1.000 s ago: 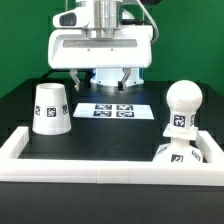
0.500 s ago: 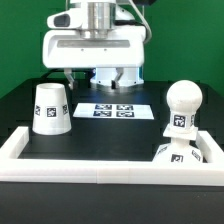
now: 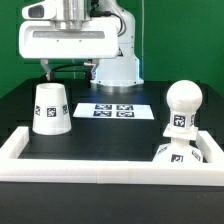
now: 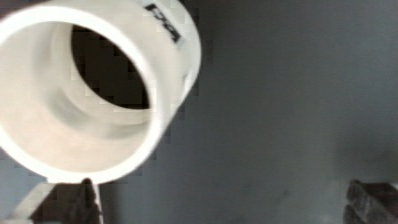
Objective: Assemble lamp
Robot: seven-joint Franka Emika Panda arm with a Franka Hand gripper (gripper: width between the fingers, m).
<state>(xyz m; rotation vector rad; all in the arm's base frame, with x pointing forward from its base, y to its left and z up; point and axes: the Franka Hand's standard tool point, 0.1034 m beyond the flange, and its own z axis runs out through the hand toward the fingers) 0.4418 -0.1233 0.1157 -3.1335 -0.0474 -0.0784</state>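
Observation:
The white tapered shade stands on the black table at the exterior view's left, tag facing front. In the wrist view the shade is seen from above with its dark opening, beside one fingertip. The round bulb stands upright at the exterior view's right on the flat base, which is partly hidden by the frame. My gripper hangs above and just behind the shade. It is open and empty, and its fingers stand wide apart in the wrist view.
The marker board lies flat in the middle of the table. A white rail-like frame runs along the front and up both sides. The arm's white pedestal stands at the back.
My gripper has moved toward the exterior view's left and slightly up, from above the marker board to above the shade. The lamp parts have not moved.

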